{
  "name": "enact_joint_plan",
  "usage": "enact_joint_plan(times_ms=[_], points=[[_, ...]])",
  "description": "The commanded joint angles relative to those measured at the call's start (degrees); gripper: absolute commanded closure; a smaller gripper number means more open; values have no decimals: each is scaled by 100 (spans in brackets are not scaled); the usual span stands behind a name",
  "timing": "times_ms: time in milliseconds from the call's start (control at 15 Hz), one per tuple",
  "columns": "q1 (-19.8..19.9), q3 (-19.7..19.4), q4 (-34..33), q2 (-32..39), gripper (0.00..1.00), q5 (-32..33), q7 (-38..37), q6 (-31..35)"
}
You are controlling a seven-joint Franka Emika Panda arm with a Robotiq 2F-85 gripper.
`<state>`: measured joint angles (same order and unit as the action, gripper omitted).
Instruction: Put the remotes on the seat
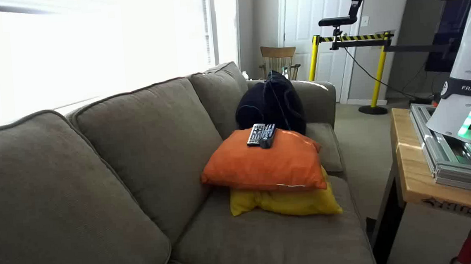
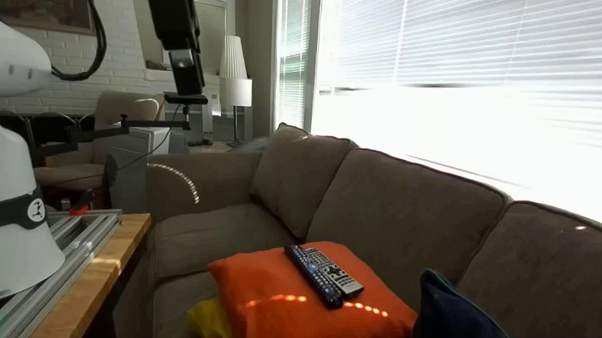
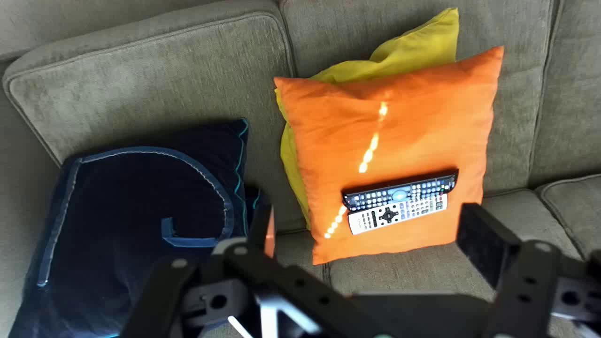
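Note:
The dark remote (image 3: 399, 192) and the pale grey-white remote (image 3: 396, 215) lie side by side, touching, on top of the orange pillow (image 3: 404, 122). Both remotes also show on the pillow in both exterior views, the dark one (image 2: 314, 277) beside the pale one (image 2: 341, 276), and the pale one again (image 1: 255, 134). The grey-green seat (image 1: 285, 244) lies under the pillows. My gripper (image 3: 370, 230) is open and empty, fingers wide apart, high above the pillow. Part of it shows near the top of both exterior views.
A yellow pillow (image 1: 282, 201) lies under the orange one. A navy pillow (image 3: 141, 202) stands beside them. Back cushions (image 2: 405, 219) rise behind. The arm's wooden table (image 1: 411, 157) stands in front of the sofa. A camera on a stand (image 1: 337, 21) is at the far side.

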<state>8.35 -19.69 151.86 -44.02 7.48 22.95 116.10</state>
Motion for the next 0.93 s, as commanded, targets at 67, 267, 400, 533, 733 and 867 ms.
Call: enact_joint_plan(times_ms=[67,267,400,533,733,867], points=[[41,39,-9,11,0,-34,25,-10],[41,39,-9,11,0,-34,25,-10],[-107,80,-50,231,0,188,418,37],[-388,47,-140,561,0,162,896,263],[-754,108,-177,1027,0,91,1438,775],[-880,279,-216,1496,0,137,1538,1321]])
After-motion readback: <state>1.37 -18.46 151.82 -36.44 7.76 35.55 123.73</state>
